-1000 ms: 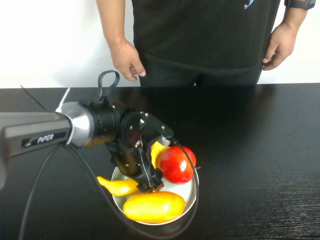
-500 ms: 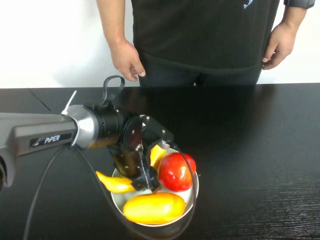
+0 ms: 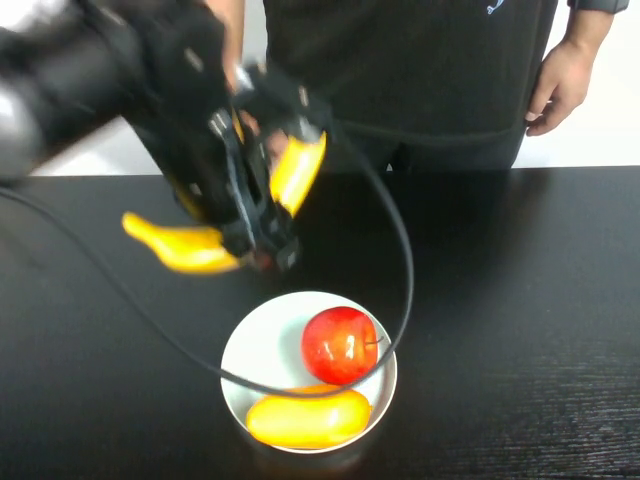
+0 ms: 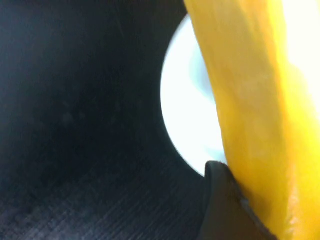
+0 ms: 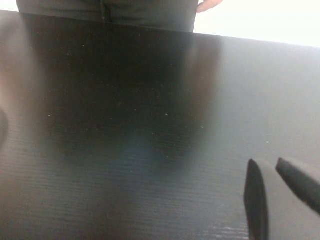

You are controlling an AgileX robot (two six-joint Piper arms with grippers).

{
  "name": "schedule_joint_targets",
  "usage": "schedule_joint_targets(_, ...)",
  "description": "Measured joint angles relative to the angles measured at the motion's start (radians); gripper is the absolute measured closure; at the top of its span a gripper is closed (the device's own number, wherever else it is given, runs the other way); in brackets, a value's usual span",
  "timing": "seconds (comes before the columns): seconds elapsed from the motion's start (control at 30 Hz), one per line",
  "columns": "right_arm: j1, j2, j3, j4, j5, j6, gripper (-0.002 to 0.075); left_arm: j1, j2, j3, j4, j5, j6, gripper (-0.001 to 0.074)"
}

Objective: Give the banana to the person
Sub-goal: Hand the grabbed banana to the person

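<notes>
My left gripper [image 3: 255, 225] is shut on the banana [image 3: 185, 247] and holds it high above the table. The banana's two ends stick out on either side of the jaws. In the left wrist view the banana [image 4: 250, 100] fills the right side of the picture, pressed against a dark finger [image 4: 220, 210]. The person [image 3: 400, 70] in a black T-shirt stands behind the table, one hand [image 3: 560, 85] hanging at the hip. My right gripper [image 5: 270, 167] shows only in the right wrist view, empty over bare table, jaws a little apart.
A white plate [image 3: 255, 340] sits at the table's near middle, holding a red apple [image 3: 340, 345] and a plump yellow-orange fruit [image 3: 308, 418]. The left arm's black cable [image 3: 405, 260] loops down around the plate. The plate's rim [image 4: 190, 115] also shows in the left wrist view.
My left gripper has lifted the banana off the plate and carried it almost straight up. The apple and the oval fruit stay on the plate.
</notes>
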Motion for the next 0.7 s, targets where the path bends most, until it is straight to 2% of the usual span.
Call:
schedule_joint_targets(0.33, 0.000, 0.000, 0.000, 0.000, 0.000, 0.000, 0.0734, 0.000, -0.223, -0.050, -0.093, 0.040, -0.027, 0.0428)
schedule_joint_targets(0.5, 0.000, 0.000, 0.000, 0.000, 0.000, 0.000, 0.0734, -0.001, -0.227, -0.050, -0.106, 0.042, -0.010, 0.0428)
schedule_joint_targets(0.7, 0.000, 0.000, 0.000, 0.000, 0.000, 0.000, 0.0733, -0.001, -0.129, -0.095, -0.102, 0.048, 0.015, 0.0428)
